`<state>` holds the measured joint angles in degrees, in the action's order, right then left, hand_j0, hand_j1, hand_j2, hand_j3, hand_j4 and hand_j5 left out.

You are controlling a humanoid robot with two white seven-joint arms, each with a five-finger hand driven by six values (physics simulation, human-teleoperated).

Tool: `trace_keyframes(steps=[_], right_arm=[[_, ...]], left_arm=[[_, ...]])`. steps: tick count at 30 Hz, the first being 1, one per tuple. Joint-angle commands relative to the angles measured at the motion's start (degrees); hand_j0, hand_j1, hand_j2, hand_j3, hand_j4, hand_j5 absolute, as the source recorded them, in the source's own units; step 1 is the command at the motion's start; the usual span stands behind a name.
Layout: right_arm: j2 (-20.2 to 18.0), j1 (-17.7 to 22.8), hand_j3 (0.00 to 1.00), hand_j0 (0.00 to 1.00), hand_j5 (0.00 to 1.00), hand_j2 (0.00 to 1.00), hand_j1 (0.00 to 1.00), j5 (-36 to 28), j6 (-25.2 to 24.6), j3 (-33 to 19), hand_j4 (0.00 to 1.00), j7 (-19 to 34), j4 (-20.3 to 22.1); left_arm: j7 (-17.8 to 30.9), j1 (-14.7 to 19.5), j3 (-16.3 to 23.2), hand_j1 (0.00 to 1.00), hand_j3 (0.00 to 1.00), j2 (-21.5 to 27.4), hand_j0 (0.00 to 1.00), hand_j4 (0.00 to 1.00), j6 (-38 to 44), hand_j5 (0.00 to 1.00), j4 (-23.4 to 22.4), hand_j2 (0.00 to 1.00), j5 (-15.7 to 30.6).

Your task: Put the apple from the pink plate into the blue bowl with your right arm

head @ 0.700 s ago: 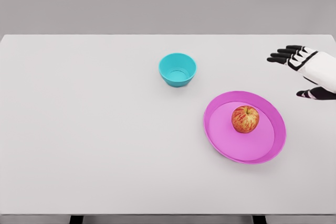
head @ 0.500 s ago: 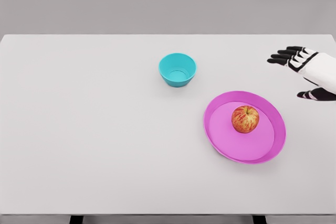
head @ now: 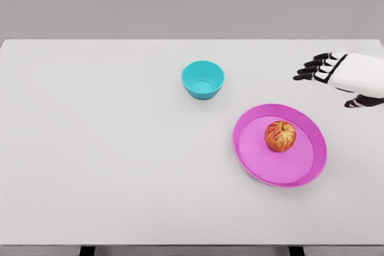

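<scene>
A red and yellow apple (head: 280, 135) sits upright near the middle of the pink plate (head: 255, 166), right of the table's centre. The blue bowl (head: 203, 79) stands empty behind and to the left of the plate. My right hand (head: 329, 79) enters from the right edge, white with black fingers, and hovers above the table behind and to the right of the plate. Its fingers are spread and hold nothing, the thumb apart below them. It touches neither plate nor apple.
The white table (head: 108, 148) stretches wide to the left and front. Its far edge runs behind the bowl, its front edge along the bottom of the view.
My right hand has shifted a little to the left, toward the plate, with the fingers still spread. Apple, plate and bowl have not moved.
</scene>
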<state>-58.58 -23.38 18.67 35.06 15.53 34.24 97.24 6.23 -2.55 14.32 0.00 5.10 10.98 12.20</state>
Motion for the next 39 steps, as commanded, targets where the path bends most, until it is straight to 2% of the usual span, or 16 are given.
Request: trace_keyframes(steps=[1, 4, 17, 23, 26, 39], right_arm=[[1.18, -0.35, 1.0, 1.0, 1.0, 1.0, 1.0, -0.3, -0.06, 7.14, 1.0, 0.76, -0.21], [1.98, -2.11, 1.0, 1.0, 1.0, 1.0, 1.0, -0.3, -0.06, 10.93, 1.0, 0.76, -0.12], [3.65, -2.46, 1.0, 1.0, 1.0, 1.0, 1.0, -0.04, -0.06, 15.06, 1.0, 0.76, -1.79], [4.96, -4.13, 1.0, 1.0, 1.0, 1.0, 1.0, 0.14, -0.06, 16.99, 1.0, 0.76, -3.98], [5.93, -6.07, 1.0, 1.0, 1.0, 1.0, 1.0, 0.23, -0.06, 19.72, 1.0, 0.76, -6.71], [6.37, -6.07, 1.0, 1.0, 1.0, 1.0, 1.0, 0.4, -0.06, 21.21, 1.0, 0.76, -6.8]], left_arm=[[0.01, 0.0, 0.0, 1.0, 1.0, 0.0, 1.0, 1.0, 0.0, 1.0, 0.0, 1.0, 0.02], [0.01, 0.0, 0.0, 1.0, 1.0, 0.0, 1.0, 1.0, 0.0, 1.0, 0.0, 1.0, 0.02], [0.01, 0.0, 0.0, 1.0, 1.0, 0.0, 1.0, 1.0, 0.0, 1.0, 0.0, 1.0, 0.02], [0.01, 0.09, 0.0, 1.0, 1.0, 0.0, 1.0, 1.0, 0.0, 1.0, 0.0, 1.0, 0.02], [0.01, 0.09, 0.0, 1.0, 1.0, 0.0, 1.0, 1.0, 0.0, 1.0, 0.0, 1.0, 0.02], [0.01, 0.0, 0.0, 1.0, 1.0, 0.0, 1.0, 1.0, 0.0, 1.0, 0.0, 1.0, 0.02]])
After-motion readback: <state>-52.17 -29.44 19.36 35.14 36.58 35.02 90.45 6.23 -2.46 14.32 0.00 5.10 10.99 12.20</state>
